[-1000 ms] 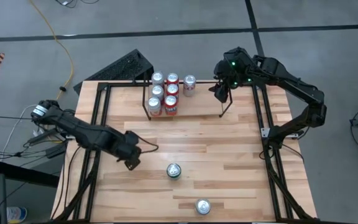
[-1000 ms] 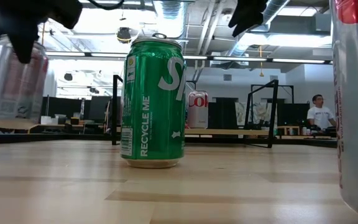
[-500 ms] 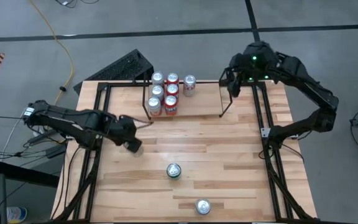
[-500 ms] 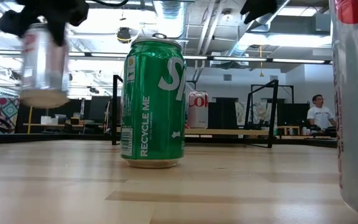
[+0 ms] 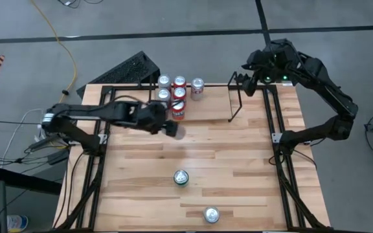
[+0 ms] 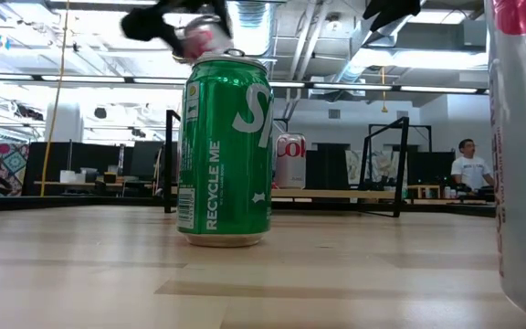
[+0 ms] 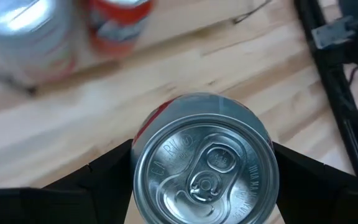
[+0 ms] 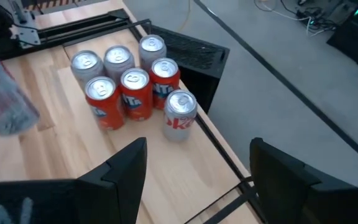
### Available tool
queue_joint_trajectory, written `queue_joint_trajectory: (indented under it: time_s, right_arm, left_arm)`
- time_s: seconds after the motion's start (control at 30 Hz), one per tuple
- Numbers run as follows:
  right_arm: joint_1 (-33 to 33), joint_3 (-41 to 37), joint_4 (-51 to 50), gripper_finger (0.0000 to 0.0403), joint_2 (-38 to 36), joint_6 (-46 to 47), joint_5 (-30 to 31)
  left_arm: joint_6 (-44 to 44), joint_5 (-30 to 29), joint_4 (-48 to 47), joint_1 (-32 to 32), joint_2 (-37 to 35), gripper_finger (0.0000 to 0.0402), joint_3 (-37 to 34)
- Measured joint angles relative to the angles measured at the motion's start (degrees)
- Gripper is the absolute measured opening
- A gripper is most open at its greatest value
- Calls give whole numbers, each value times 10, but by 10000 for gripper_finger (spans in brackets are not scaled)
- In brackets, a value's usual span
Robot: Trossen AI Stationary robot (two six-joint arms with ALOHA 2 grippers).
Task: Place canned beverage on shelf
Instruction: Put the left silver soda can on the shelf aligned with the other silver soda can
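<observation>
My left gripper (image 5: 166,124) is shut on a silver-and-red can (image 5: 175,131), carried in the air just in front of the shelf's left part. The left wrist view shows that can's top (image 7: 205,165). The shelf (image 5: 234,103), thin black wire with looped ends, stands at the far edge. Several cans (image 5: 173,96) stand in its left part on their bases. My right gripper (image 5: 246,81) hangs open above the shelf's right end, holding nothing. A green can (image 5: 181,177) and a silver can (image 5: 211,214) stand upright nearer the front. My left gripper pinches the can between its two fingers (image 7: 101,180), one on each side of the wall just under the top rim (image 7: 139,163). They come slanting down from the table's left. The can is lifted clear of the table and tilted, top toward the wrist.
A black tubular frame (image 5: 271,110) runs around the tabletop. A black mesh box (image 5: 131,68) lies off the far left corner. Bare wood lies between the shelf and the green can (image 6: 226,151). A person (image 6: 468,169) sits far off in the room beyond.
My left gripper has carried the can from the table's left side up and toward the far right, to just in front of the shelf; the can has tipped from upright. My right gripper has drawn back toward the table's right far corner, still open.
</observation>
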Motion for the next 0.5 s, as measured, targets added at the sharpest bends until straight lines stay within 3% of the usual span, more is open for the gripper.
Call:
queue_joint_trajectory:
  time_s: [0.17,0.3,0.5]
  right_arm:
    - [-2,0,0,260,0,15,0]
    - [-3,0,-14,260,-3,19,1]
    - [-5,0,-46,260,-6,19,16]
  left_arm:
    - [81,2,-14,18,100,293,146]
    - [115,-2,-80,46,176,293,256]
    - [159,-44,-95,87,265,293,364]
